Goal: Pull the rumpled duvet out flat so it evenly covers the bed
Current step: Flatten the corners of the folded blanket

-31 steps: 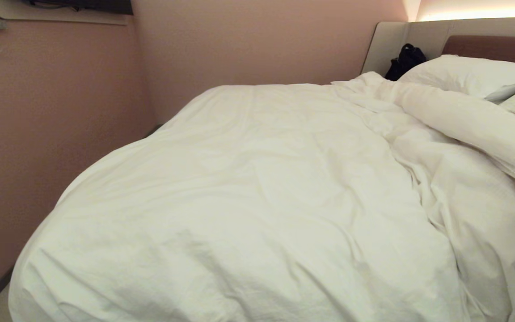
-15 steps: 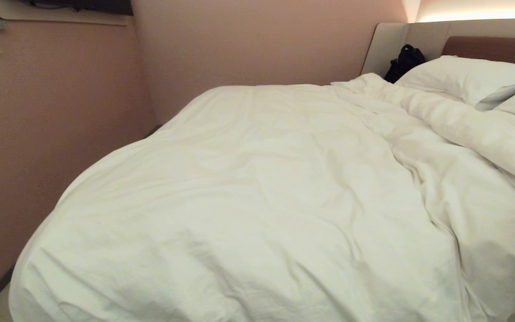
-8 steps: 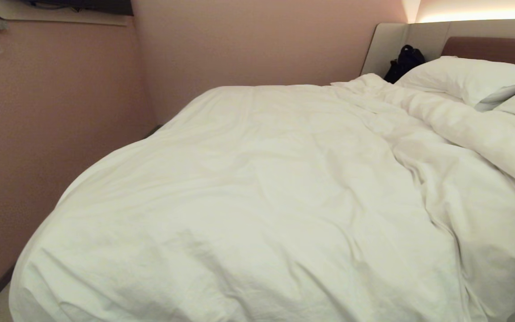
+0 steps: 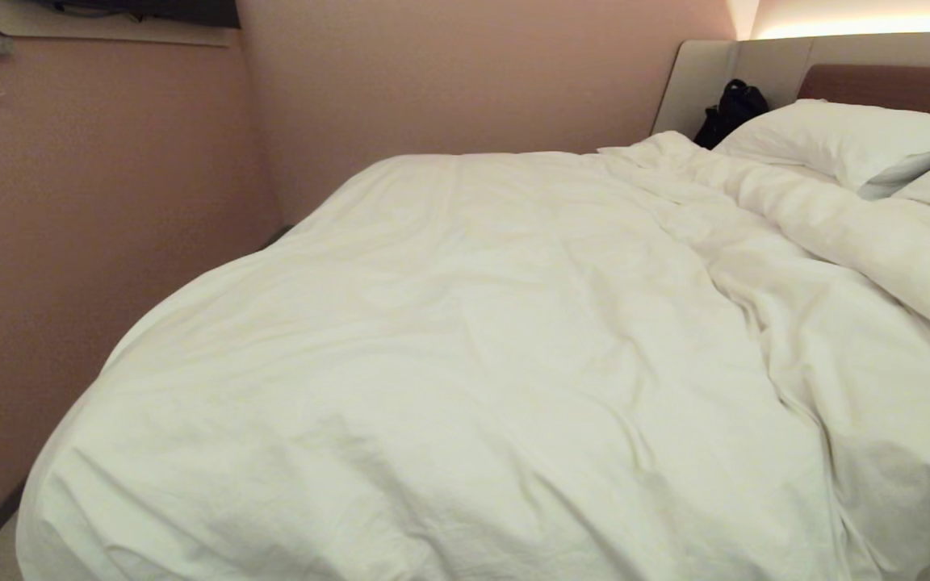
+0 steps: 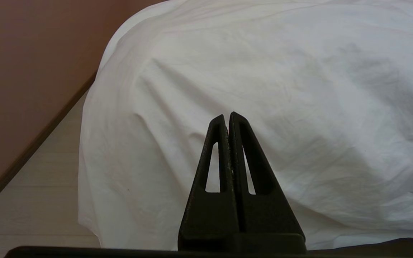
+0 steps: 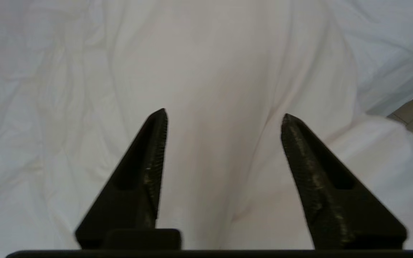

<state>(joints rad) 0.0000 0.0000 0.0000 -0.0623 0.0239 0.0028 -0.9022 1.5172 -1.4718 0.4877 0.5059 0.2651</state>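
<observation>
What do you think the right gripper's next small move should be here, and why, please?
Probably lower the right gripper onto the raised fold of the duvet between its open fingers and close on it. The gripper holds nothing, and the duvet lies bunched in a thick roll below the pillows, so that side needs pulling flat. The left gripper sits shut, parked near the bed's corner.

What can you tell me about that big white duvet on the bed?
The duvet is plain white, thick and puffy, its cover creased like cotton. It spreads over most of the bed and drapes over the near corner toward the floor. On the right it is bunched into a long rolled ridge running below the pillows. The right hand hovers open over its folds, gripping nothing.
</observation>
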